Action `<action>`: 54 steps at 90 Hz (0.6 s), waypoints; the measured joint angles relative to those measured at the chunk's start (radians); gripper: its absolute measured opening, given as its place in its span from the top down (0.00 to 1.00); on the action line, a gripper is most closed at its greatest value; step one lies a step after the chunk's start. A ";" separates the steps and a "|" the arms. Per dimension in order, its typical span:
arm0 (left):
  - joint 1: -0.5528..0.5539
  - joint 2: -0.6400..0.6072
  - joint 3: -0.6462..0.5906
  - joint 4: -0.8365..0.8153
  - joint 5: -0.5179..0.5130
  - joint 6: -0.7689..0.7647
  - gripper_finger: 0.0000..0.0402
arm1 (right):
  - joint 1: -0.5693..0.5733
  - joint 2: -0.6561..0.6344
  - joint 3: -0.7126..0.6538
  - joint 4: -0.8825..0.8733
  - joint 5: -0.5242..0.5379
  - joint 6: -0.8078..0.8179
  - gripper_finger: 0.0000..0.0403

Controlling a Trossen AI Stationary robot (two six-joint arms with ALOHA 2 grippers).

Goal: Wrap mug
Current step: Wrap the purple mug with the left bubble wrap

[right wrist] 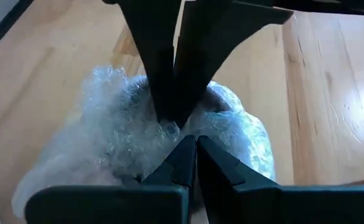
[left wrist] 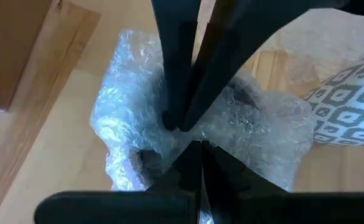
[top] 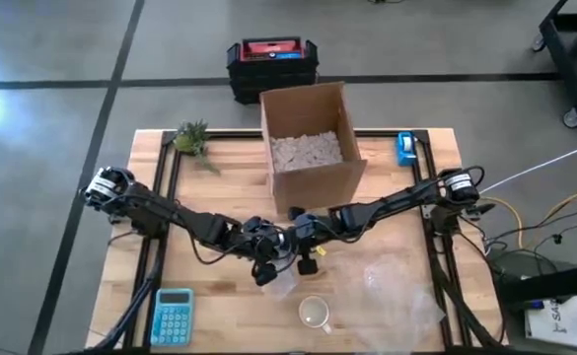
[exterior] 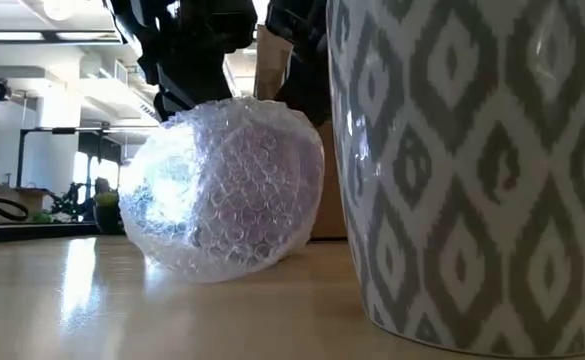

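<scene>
The bubble-wrapped bundle (top: 280, 281) sits on the worktop (top: 229, 316) near its front centre, just in front of the cardboard box (top: 308, 138). The patterned mug (top: 315, 313) stands bare and upright just beside it, toward the front edge. A loose sheet of bubble wrap (top: 396, 291) lies to the right of the mug.

Both arms meet over the bundle. In the left wrist view, the left gripper (left wrist: 200, 149) has its jaws pressed together on a gathered fold of the wrap. In the right wrist view, the right gripper (right wrist: 196, 149) likewise has its jaws closed on the film at the top of the bundle.

Handling notes:
- Treat the wrap as soft, light and springy. It is likely to unfold if you release one pinch alone.
- Grip gathered folds, not the smooth, slippery face of the film.
- You cannot tell what the bundle contains; assume it is fragile.
- Treat the mug as rigid, heavier and breakable. Its glazed wall is probably slick, so take hold across the rim.
</scene>
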 joint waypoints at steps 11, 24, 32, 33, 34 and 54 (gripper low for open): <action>0.000 -0.017 0.040 -0.023 0.001 0.016 1.00 | 0.007 0.001 0.000 -0.002 0.001 -0.001 0.99; -0.001 -0.034 0.078 -0.036 -0.090 0.069 1.00 | 0.015 0.002 -0.002 0.005 -0.001 -0.001 0.99; 0.001 -0.031 0.078 -0.047 -0.136 0.079 1.00 | 0.018 0.003 -0.001 0.007 -0.002 -0.001 0.99; 0.002 -0.030 0.078 -0.045 -0.136 0.079 1.00 | 0.018 0.003 -0.001 0.007 -0.002 -0.001 0.99; 0.003 -0.029 0.078 -0.043 -0.136 0.079 1.00 | 0.018 0.003 -0.001 0.006 -0.003 -0.001 0.99; 0.006 0.017 0.044 -0.043 -0.105 0.049 1.00 | 0.021 0.003 -0.001 0.006 -0.009 -0.013 0.99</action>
